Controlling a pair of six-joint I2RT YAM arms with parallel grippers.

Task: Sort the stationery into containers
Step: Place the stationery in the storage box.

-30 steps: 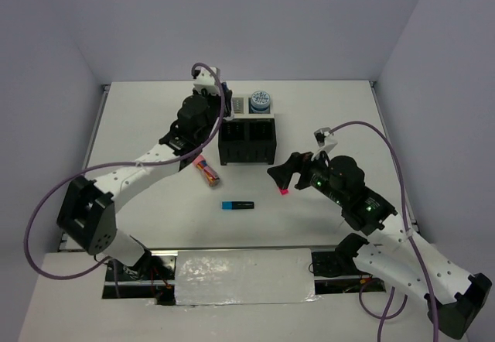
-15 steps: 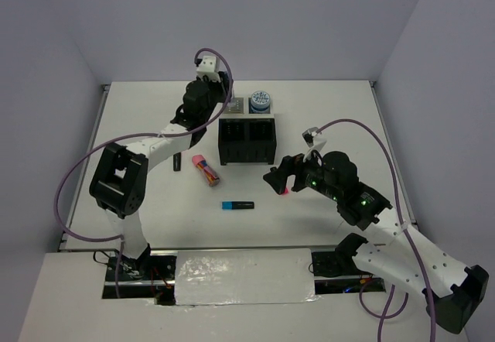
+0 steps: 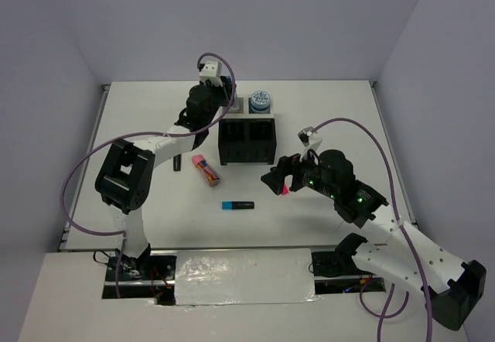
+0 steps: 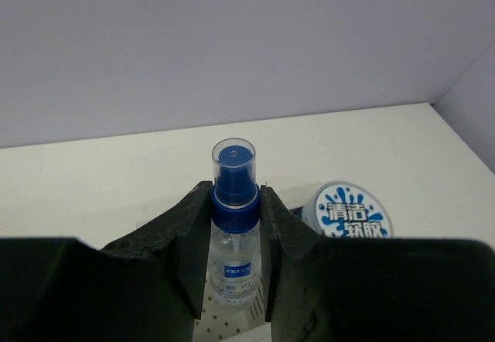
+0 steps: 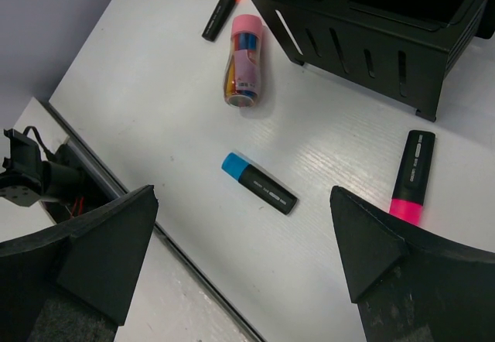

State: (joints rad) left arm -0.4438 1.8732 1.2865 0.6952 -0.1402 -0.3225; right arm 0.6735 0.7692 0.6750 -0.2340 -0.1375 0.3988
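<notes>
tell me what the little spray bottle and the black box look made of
Spray bottle: likely clear glossy plastic; body and cap are see-through, nozzle opaque blue. Black box: matte, slotted walls; moulded plastic or painted metal, cannot tell.

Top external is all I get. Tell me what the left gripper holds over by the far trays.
Observer: The left gripper is shut on a small spray bottle with a blue nozzle under a clear cap.
Operator: Say what is under it.
Observer: A light grey tray with a dotted bottom. I cannot tell whether the bottle touches it.
Operator: Now report the right gripper.
Observer: The right gripper is open, with nothing between its fingers.
</notes>
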